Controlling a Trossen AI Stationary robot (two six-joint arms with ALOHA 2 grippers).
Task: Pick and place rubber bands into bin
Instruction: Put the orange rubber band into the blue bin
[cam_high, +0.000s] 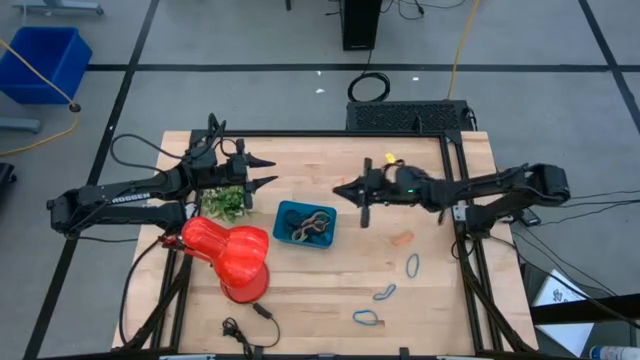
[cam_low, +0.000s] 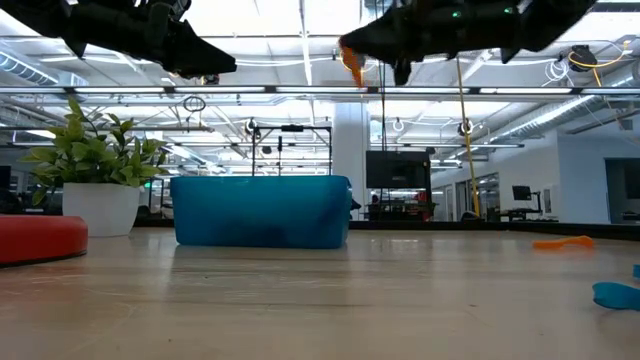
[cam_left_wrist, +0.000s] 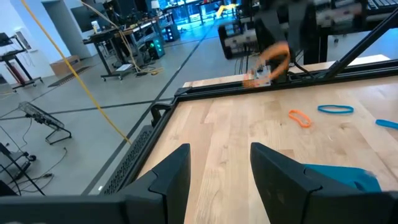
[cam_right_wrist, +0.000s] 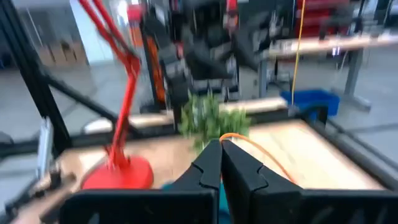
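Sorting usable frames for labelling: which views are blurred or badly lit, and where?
The right wrist view is smeared throughout; only the shut right gripper pinching an orange rubber band reads clearly. In the left wrist view the far arm is streaked. In the low view ceiling lights silhouette both arms, though the bin is sharp. The high view is evenly lit.

Pale wooden table (cam_high: 320, 290), glossy plastic bin (cam_high: 288, 214)

High view: overhead, straight down on whole table (cam_high: 330, 290). Low view: table-top height, level, close to bin (cam_low: 262, 210) (also in high view). Wrist views: looking along own fingers across table.
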